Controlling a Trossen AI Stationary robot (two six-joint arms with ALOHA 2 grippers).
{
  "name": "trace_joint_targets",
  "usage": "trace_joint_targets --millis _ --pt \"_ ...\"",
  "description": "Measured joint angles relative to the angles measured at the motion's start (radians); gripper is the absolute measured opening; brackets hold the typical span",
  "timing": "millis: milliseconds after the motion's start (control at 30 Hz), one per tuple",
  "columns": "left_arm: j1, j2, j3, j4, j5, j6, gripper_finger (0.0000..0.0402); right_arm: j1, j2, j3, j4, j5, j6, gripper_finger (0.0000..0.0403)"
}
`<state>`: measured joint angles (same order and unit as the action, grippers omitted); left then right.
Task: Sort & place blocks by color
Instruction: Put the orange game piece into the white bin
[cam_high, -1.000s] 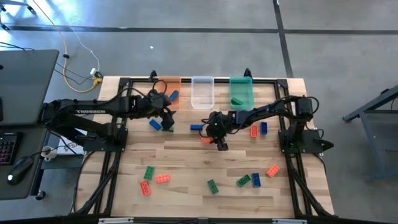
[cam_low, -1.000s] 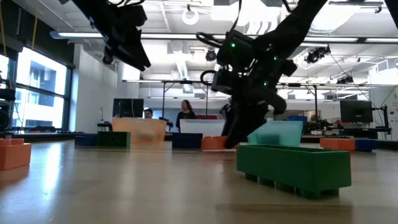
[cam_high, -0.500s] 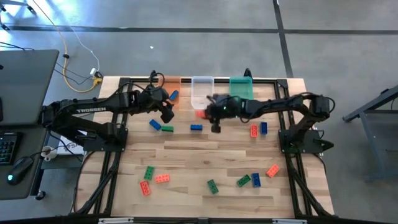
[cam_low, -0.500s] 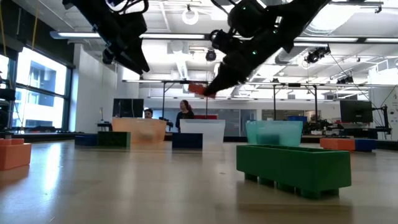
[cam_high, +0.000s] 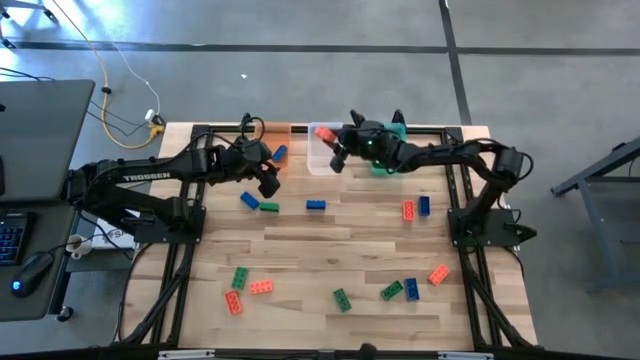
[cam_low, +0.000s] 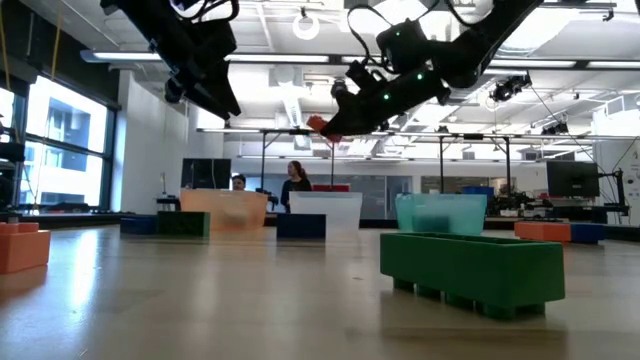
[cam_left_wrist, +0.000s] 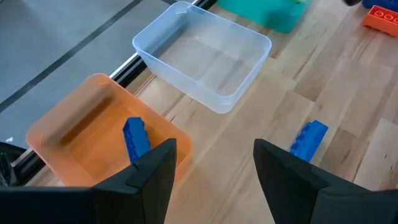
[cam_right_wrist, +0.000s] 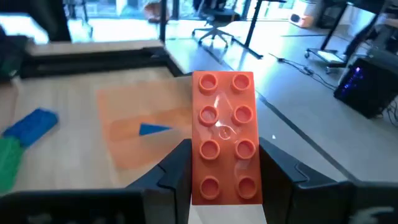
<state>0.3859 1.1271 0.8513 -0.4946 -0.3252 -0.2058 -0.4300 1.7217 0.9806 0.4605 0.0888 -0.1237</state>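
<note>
My right gripper (cam_high: 335, 148) is shut on an orange-red studded brick (cam_high: 322, 133), held high above the clear bin (cam_high: 325, 158) at the table's far edge; the low view shows the brick (cam_low: 317, 125) well above the table. My left gripper (cam_high: 268, 184) hovers open near the orange bin (cam_high: 272, 135), touching nothing. In the left wrist view a blue brick (cam_left_wrist: 135, 138) lies in the orange bin (cam_left_wrist: 74, 124). A green brick (cam_high: 380, 163) lies in the green bin (cam_high: 388, 145). Other blue, green and red bricks lie scattered on the table. My right gripper (cam_right_wrist: 224, 149) pinches the orange-red brick by its two long sides (cam_right_wrist: 198, 168), one finger (cam_right_wrist: 174, 171) on each side. The fingers reach in from the table's right, slanting down. The brick is lifted clear, its studded face turned toward the wrist camera.
A blue brick (cam_high: 248, 200), a green one (cam_high: 269, 207) and another blue one (cam_high: 316, 205) lie just below the bins; red (cam_high: 408, 210) and blue (cam_high: 424, 206) bricks lie to the right. Several more bricks sit along the near half (cam_high: 342, 299). People stand far behind the table (cam_low: 295, 185).
My right gripper, shut on the orange-red brick, has risen from the table's middle and swung toward the far edge, now standing over the clear bin. The brick went from the tabletop to lifted high. The other bricks have stayed put.
</note>
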Motion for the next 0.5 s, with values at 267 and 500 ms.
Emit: trace_joint_targets --millis 267,500 --pt "0.000 0.000 0.000 -0.001 0.000 0.000 0.0202 -0.036 0.090 0.000 -0.010 -0.043 0.103 0.0115" --pt "0.000 0.000 0.000 -0.001 0.000 0.000 0.0202 -0.035 0.145 0.000 -0.053 -0.079 0.149 0.0115"
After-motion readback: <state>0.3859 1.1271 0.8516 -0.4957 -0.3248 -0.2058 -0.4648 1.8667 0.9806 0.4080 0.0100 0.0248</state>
